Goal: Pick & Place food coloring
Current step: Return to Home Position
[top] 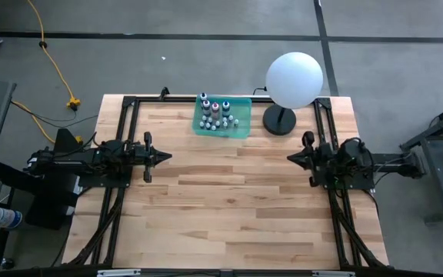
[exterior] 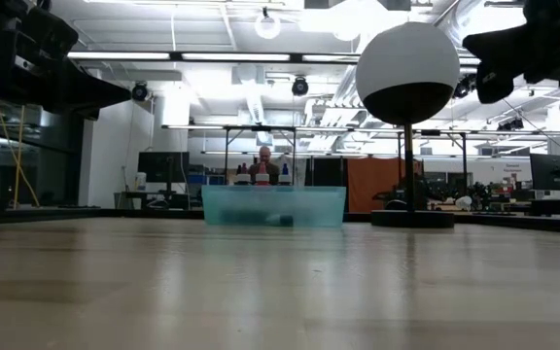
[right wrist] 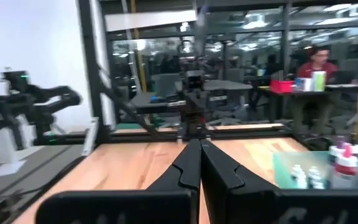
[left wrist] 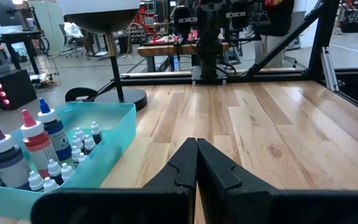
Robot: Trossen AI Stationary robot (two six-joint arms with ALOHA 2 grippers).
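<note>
The food coloring bottles point(top: 215, 114) stand upright inside a translucent teal tray point(top: 241, 129) at the table's far middle; the left wrist view shows larger bottles with purple, pink and blue caps point(left wrist: 37, 140) and small white ones point(left wrist: 73, 152). My left gripper point(top: 168, 156) hovers shut at the table's left, pointing level toward the right. My right gripper point(top: 291, 158) hovers shut at the table's right, pointing toward the left. Both are well clear of the tray.
A big white globe lamp point(top: 294, 80) on a black round base point(top: 279, 121) stands just right of the tray. Bare wood point(top: 229, 208) fills the table's middle and near half. Black frame rails point(top: 125, 138) run along the table's edges.
</note>
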